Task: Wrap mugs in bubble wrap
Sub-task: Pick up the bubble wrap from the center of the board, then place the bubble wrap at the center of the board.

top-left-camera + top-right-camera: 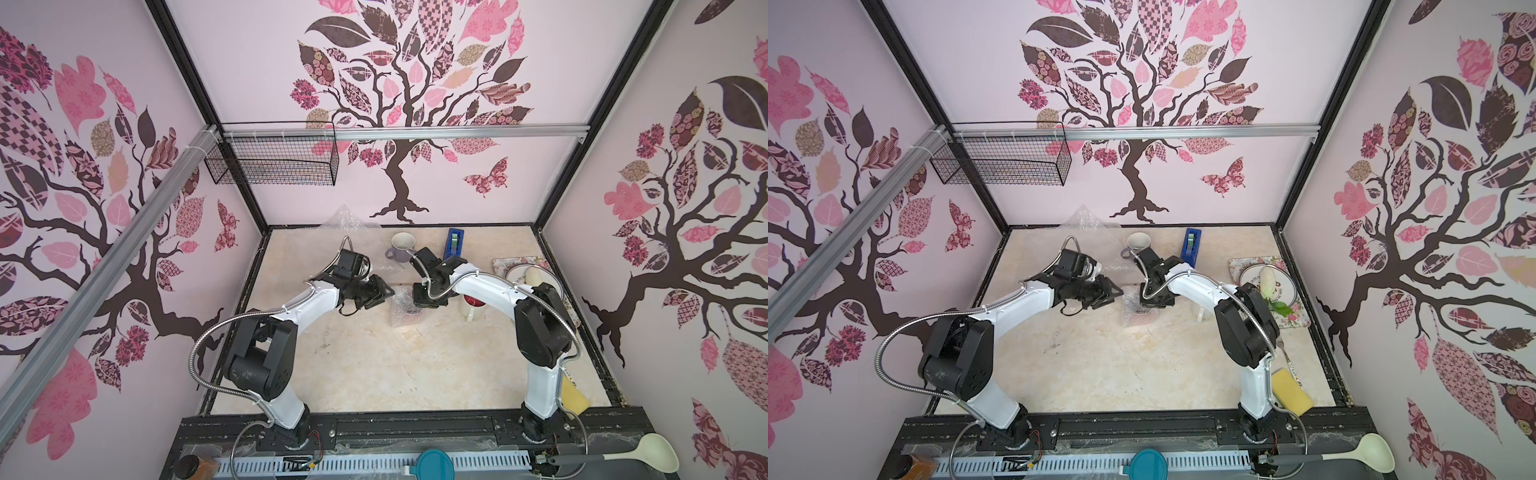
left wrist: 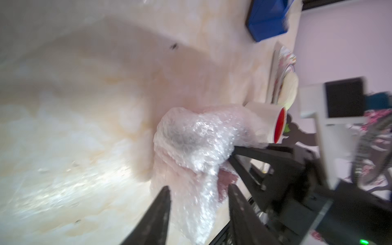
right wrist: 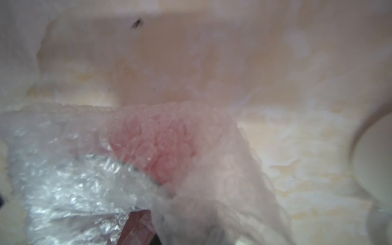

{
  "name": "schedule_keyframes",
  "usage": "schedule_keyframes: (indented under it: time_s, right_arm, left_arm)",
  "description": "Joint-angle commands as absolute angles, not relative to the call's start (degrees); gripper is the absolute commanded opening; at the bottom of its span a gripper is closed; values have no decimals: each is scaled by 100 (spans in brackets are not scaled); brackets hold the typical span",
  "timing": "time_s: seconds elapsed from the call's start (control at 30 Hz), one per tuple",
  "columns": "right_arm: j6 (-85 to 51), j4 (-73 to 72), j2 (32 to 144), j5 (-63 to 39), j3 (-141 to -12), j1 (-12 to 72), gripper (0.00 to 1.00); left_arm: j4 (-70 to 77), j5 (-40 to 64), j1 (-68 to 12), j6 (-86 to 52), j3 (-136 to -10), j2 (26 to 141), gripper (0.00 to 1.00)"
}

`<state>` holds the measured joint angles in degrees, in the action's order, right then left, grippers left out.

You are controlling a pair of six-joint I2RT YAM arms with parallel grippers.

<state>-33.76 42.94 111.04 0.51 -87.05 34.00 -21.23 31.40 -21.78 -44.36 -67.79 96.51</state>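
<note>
A red mug (image 3: 157, 148) lies mid-table, bundled in bubble wrap (image 1: 402, 311), its red showing faintly through the plastic. My right gripper (image 1: 411, 307) comes down on the bundle's right side. In the left wrist view its black fingers (image 2: 250, 149) pinch a fold of the wrap. My left gripper (image 2: 199, 191) is open just left of the bundle, a loose tail of wrap lying between its fingers. A white mug with a red inside (image 1: 471, 305) stands right of the bundle. The lavender mug (image 1: 401, 247) stands upright behind. Another bubble wrap sheet (image 1: 347, 220) lies spread out at the back wall.
A blue tape dispenser (image 1: 455, 245) stands at the back. At the right edge a floral tray (image 1: 503, 264) holds a plate. A yellow sponge (image 1: 1291, 392) lies by the right arm's base. A wire basket (image 1: 270, 160) hangs on the back wall.
</note>
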Motion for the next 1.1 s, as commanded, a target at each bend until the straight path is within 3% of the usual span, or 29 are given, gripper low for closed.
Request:
schedule_keyframes:
  time_s: [0.0,0.07,0.27,0.47,0.7,0.77,0.83,0.87,1.07]
  right_arm:
    - [-3228,4327,10905,544,-9184,2852,8]
    - [-3098,4252,11001,596,-9323,2556,8]
    - [-2753,4223,11644,656,-9948,2025,8]
    - [-2563,4563,12255,536,-10593,1880,8]
    - [-2567,4456,12268,360,-10255,1879,12]
    - [-2562,4549,12359,371,-10360,1881,23]
    - [-2597,4595,12371,419,-10493,1881,47]
    - [-2624,4616,12354,460,-10579,1877,54]
    - [-2636,5014,11913,191,-11362,1872,75]
  left_arm:
    - [-2328,2936,-2134,-4406,-7738,9745,55]
    - [-2572,2784,-2031,-4404,-7964,9724,60]
    - [-3196,2638,-1581,-4041,-7934,9192,63]
    - [-3974,2402,-1119,-3545,-7529,8500,63]
    - [-4382,2154,-687,-3228,-6985,8067,63]
    - [-4431,2151,-671,-3150,-6964,8121,62]
    - [-4444,2168,-674,-3109,-6982,8216,63]
    - [-4464,2119,-672,-3100,-7007,8269,63]
    - [-4759,1594,-671,-2888,-7315,8708,65]
